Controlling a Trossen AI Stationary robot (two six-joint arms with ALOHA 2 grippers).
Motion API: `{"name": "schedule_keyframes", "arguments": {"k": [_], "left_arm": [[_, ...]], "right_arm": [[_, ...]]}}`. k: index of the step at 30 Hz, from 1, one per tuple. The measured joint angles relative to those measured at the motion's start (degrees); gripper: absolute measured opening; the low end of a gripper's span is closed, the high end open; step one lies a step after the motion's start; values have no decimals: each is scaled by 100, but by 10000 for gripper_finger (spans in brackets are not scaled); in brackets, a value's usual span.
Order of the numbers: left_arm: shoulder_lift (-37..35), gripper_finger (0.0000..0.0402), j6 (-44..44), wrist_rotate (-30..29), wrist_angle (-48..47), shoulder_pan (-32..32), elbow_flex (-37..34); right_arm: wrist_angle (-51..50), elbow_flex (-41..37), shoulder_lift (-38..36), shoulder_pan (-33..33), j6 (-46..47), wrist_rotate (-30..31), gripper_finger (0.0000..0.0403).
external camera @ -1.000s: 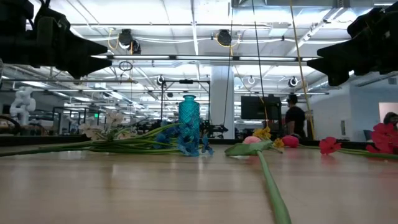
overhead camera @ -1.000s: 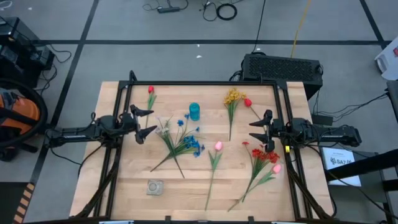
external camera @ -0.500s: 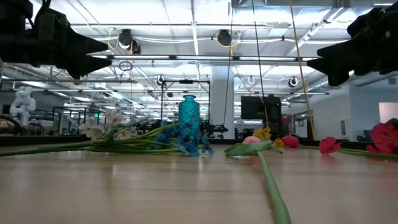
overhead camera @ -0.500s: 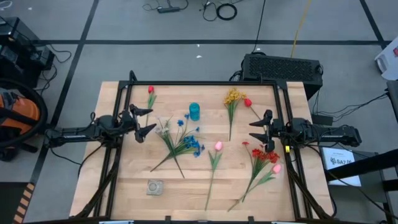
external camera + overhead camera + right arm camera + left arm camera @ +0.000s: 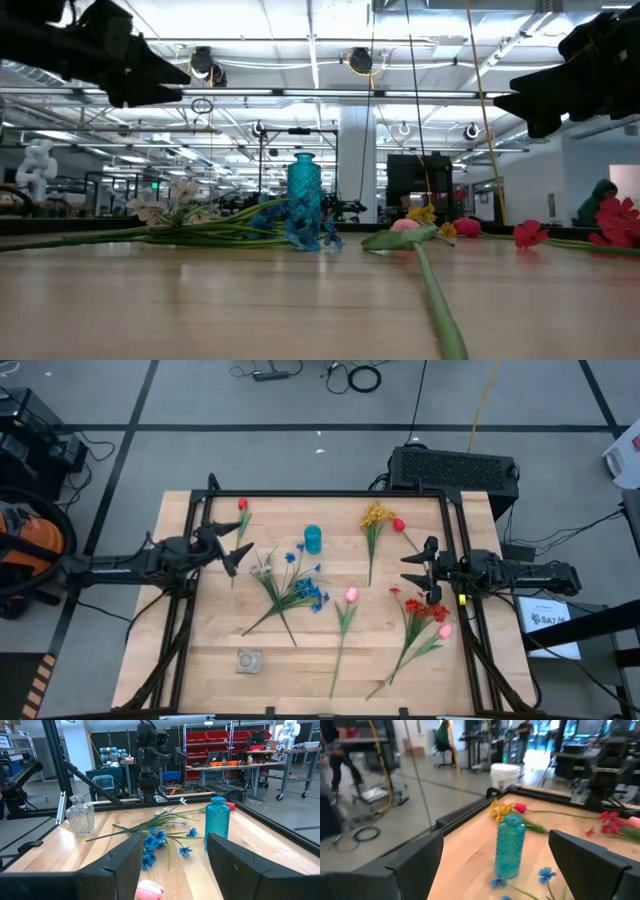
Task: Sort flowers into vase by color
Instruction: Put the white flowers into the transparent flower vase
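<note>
Flowers lie flat on the table: a red tulip [image 5: 242, 506] near the far left, a white and blue spray [image 5: 292, 586] in the middle, a pink tulip [image 5: 351, 595], a yellow spray [image 5: 375, 515], a red bloom [image 5: 398, 525], and a red spray with a pink head [image 5: 428, 612] at the right. A blue vase [image 5: 313, 539] stands upright at the far middle. A clear glass vase [image 5: 249, 660] stands near the front left. My left gripper [image 5: 240, 547] hovers open, left of the blue vase [image 5: 510, 847]. My right gripper [image 5: 417, 565] hovers open over the right side.
A black frame rail [image 5: 320, 493] runs along the table's far edge and down both sides. Bare wood shows along the near edge [image 5: 300, 695] between the glass vase and the pink tulip's stem. A person [image 5: 600, 200] moves in the room behind.
My left gripper has moved up and a little toward the far edge, swinging toward the blue vase. It has stayed open. My right gripper and the flowers have kept still.
</note>
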Motion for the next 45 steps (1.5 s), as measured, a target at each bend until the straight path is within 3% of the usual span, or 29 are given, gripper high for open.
{"name": "schedule_keyframes", "arguments": {"k": [9,19,23,27,32,40,45], "left_arm": [[1597,365,-1971,-217,-1996,-75,1273],[2888,365,-4232,-308,-2131,-903,1699],[3325,365,-4901,-750,-2118,-1589,1981],[3871,365,-5345,-1547,-2124,-2357,2414],[4510,365,-5842,-2063,-2335,-2723,3018],[5369,365,-7158,-1867,-3402,-2573,3729],[5597,365,-7926,-1220,-3773,-2358,3795]], "right_arm": [[0,1,0,-1,-1,0,212],[-1,1,0,-1,0,0,212],[-2,0,0,0,0,0,212],[-2,0,0,-1,0,0,212],[0,2,2,0,0,0,212],[0,2,0,0,0,-2,212],[-1,2,2,-1,0,-2,212]]}}
